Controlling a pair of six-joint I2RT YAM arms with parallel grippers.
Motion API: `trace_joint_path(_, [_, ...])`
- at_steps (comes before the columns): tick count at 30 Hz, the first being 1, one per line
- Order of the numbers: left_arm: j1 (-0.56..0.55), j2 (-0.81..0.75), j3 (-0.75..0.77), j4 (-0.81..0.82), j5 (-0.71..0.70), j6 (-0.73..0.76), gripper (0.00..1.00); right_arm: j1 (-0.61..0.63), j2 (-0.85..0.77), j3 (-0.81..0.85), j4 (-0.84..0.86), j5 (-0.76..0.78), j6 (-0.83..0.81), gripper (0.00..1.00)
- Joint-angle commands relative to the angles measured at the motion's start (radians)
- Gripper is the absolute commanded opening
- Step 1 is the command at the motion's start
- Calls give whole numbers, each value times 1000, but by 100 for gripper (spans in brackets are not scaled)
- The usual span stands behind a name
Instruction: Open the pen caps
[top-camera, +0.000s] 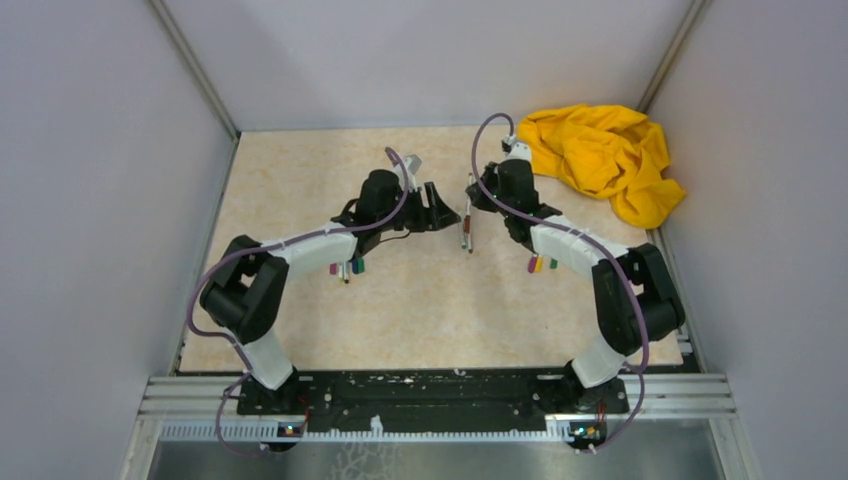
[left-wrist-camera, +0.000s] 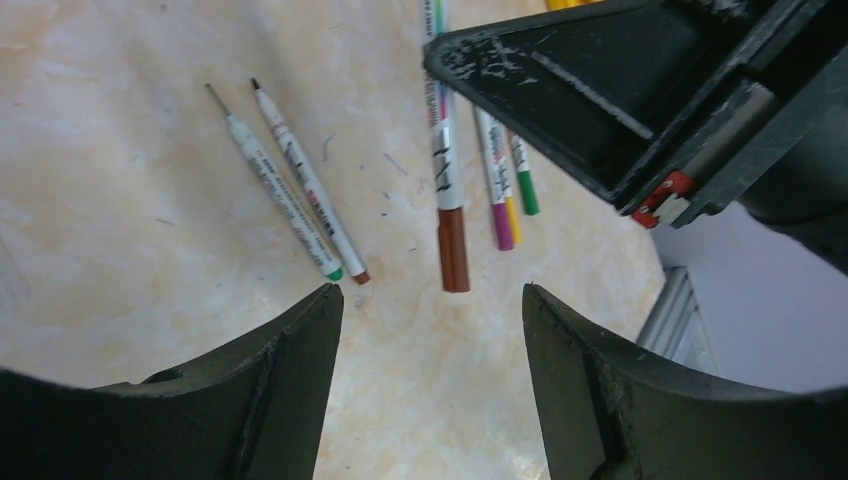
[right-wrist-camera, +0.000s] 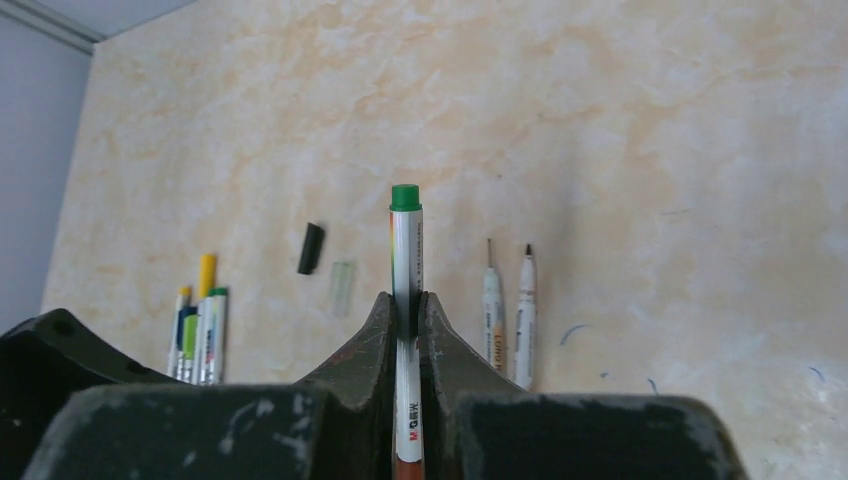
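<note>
My right gripper is shut on a grey-white pen at mid-barrel. The pen has a green end pointing away and a long brown cap pointing toward my left gripper. My left gripper is open and empty, with the brown cap just beyond its fingertips and apart from them. In the top view the left gripper faces the right one, with the held pen between them. A loose black cap and a pale clear cap lie on the table.
Two uncapped pens lie side by side on the table. Capped pens lie in a bunch under the left arm, and another bunch lies by the right arm. A yellow cloth is heaped at the back right. Walls enclose the table.
</note>
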Motion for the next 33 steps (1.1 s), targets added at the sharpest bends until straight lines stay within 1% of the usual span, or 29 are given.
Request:
trace_joint_path(1, [-4, 18, -20, 164, 106, -93, 72, 30, -9, 30, 126, -20, 47, 0])
trace_joint_path(7, [-4, 66, -7, 190, 124, -133, 70, 46, -1, 32, 147, -26, 62, 0])
trace_joint_path(14, [-4, 108, 7, 185, 123, -145, 64, 55, -1, 43, 136, -32, 60, 0])
trace_joint_path(17, [-3, 115, 13, 194, 129, -152, 59, 58, 1, 40, 133, -31, 59, 0])
trace_joint_path(22, [-3, 120, 18, 207, 149, -161, 39, 62, 3, 29, 138, -31, 59, 0])
trace_joint_path(31, [-3, 118, 22, 218, 156, -166, 40, 77, 16, 29, 134, -35, 66, 0])
trace_joint_path(32, [-3, 119, 23, 219, 160, -165, 39, 79, 15, 27, 135, -31, 65, 0])
trace_joint_path(33, [-3, 120, 23, 221, 165, -165, 35, 80, 15, 21, 137, -28, 65, 0])
